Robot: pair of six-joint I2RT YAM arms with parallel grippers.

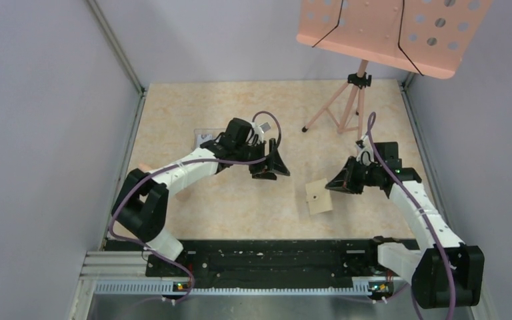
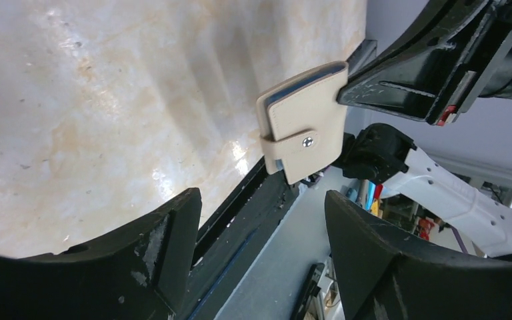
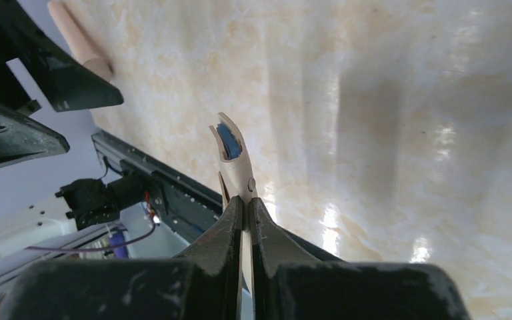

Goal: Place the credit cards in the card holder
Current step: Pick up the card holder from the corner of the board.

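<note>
The card holder (image 1: 319, 197) is a tan wallet, closed by a snapped strap with a small centre dot, and blue shows at its edge. My right gripper (image 1: 338, 183) is shut on its edge and holds it well above the table, its broad face tilted up. In the right wrist view the wallet (image 3: 232, 160) sticks up from the closed gripper (image 3: 247, 205). My left gripper (image 1: 271, 167) is open and empty, a short way left of the wallet. In the left wrist view the wallet (image 2: 303, 127) is beyond the spread gripper (image 2: 261, 200). What looks like a credit card shows in the clear box behind my left arm.
A clear plastic box (image 1: 203, 139) sits behind the left arm, mostly hidden. A pink music stand (image 1: 387, 30) on a tripod (image 1: 347, 100) stands at the back right. A pink rod end (image 1: 145, 167) lies by the left arm. Grey walls enclose the table.
</note>
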